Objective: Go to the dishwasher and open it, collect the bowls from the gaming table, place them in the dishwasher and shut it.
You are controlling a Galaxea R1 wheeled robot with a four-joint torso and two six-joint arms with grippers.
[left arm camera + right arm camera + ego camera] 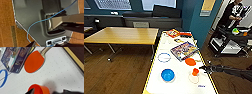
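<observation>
The gaming table [156, 82], white-topped with a yellow edge, runs away from me in the head view. On it lie a bright blue bowl [167, 75] and, farther back, a flat blue ring. A small upright orange cup [195, 72] [38, 90] stands near the table's right edge on a pale round disc [193, 79]. My right gripper [205, 68] [48, 92] reaches in from the right, open, just beside the cup. My left gripper [48, 45] hangs open over the robot's grey base [31, 15] and wood floor.
An orange ping-pong paddle [190, 61] [34, 61] and a board game box [184, 51] lie behind the cup. A wood-topped table [124, 35] stands to the left. At the far right a person [234, 11] stands behind a black cart [231, 37], past a teal pillar [196, 17].
</observation>
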